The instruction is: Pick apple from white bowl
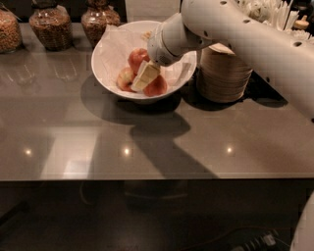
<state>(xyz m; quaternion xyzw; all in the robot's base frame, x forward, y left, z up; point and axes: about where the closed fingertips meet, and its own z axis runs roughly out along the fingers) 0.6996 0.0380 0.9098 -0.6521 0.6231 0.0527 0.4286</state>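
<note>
The white bowl, lined with crumpled white paper, stands at the back middle of the grey counter. Three apples lie in it. The deep red apple is at the back, a paler yellow-pink apple at the front left, and an orange-red apple at the front right. My gripper reaches down into the bowl from the upper right. Its cream tip sits among the three apples, just in front of the red one and partly covering the other two.
A stack of small cream disposable bowls stands right of the white bowl, under my arm. Three glass jars of grains and nuts line the back left. A holder of utensils is at the back right. The counter's front edge runs across the lower half.
</note>
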